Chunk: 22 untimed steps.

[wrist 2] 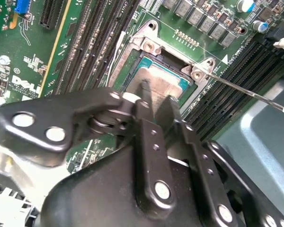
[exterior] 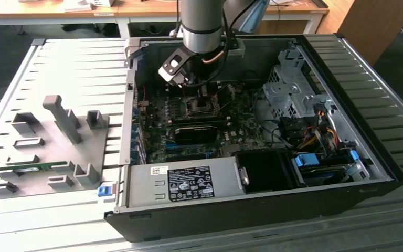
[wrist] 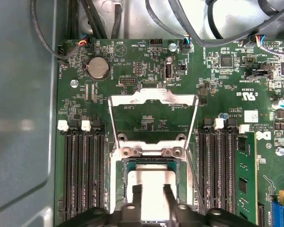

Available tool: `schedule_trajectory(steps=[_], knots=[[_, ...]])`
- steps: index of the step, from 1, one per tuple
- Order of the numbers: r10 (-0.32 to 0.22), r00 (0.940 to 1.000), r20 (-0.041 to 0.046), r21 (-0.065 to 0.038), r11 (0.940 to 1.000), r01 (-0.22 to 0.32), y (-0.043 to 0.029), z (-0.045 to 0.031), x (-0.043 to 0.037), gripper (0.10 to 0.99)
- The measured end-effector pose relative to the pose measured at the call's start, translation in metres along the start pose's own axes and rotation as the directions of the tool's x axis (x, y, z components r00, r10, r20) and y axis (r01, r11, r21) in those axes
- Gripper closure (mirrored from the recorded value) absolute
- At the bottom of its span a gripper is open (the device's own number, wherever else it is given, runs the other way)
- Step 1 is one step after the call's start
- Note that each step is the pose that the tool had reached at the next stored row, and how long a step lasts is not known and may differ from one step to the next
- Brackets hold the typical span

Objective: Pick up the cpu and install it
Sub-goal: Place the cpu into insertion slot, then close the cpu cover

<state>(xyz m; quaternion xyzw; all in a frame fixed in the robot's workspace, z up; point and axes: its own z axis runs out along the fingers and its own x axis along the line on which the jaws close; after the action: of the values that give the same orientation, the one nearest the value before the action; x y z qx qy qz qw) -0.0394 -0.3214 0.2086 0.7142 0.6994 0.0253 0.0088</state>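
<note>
The cpu (wrist: 152,177), a flat square chip with a silver top and a thin green rim, lies level in the socket (wrist 2: 146,45) on the green motherboard. The socket's hinged metal frame (wrist: 154,98) is swung open and its thin lever rod (wrist 2: 246,92) sticks out to the side. My gripper (wrist: 152,189) hangs straight over the chip, its two black fingers half open over the silver top (wrist 2: 163,75). In the exterior view the gripper (exterior: 199,95) reaches down into the open computer case, over the socket (exterior: 201,107).
Black memory slots (wrist: 83,175) flank the socket on both sides, and a green memory stick (wrist: 246,175) sits in one. Inside the case are a power supply (exterior: 180,184), a metal drive cage (exterior: 289,89) and cable bundles (exterior: 314,131). A grey parts fixture (exterior: 54,147) stands at the exterior view's left.
</note>
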Motion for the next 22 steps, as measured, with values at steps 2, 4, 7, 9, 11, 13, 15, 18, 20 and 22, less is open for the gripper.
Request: schedule_trajectory(steps=[2,4,7,9,11,13,15,18,20,22], knots=[[0.0,1.0,0.0002,0.001,1.0,0.0,0.0,-0.0009,0.0,0.847],[0.001,1.0,0.0001,0.001,1.0,-0.001,0.0001,-0.0017,0.0,0.965],[0.001,1.0,0.0002,0.001,1.0,-0.001,0.0002,-0.0028,0.0,0.98],[0.001,1.0,0.0002,0.001,1.0,-0.001,0.0002,-0.004,0.0,0.98],[0.002,1.0,-0.0001,0.001,1.0,-0.002,0.0003,-0.0044,0.0001,0.98],[0.003,1.0,0.0001,0.001,1.0,-0.003,0.0003,-0.0049,0.0001,0.98],[0.004,1.0,0.0002,0.001,1.0,-0.004,0.0003,-0.0052,0.0001,0.98],[0.004,1.0,0.0003,0.001,1.0,-0.004,0.0003,-0.0057,0.0001,0.98],[0.005,1.0,0.0005,0.001,1.0,-0.005,0.0003,-0.0063,0.0001,0.98],[0.005,1.0,0.0003,0.001,1.0,-0.005,0.0004,-0.0073,0.0001,0.98]])
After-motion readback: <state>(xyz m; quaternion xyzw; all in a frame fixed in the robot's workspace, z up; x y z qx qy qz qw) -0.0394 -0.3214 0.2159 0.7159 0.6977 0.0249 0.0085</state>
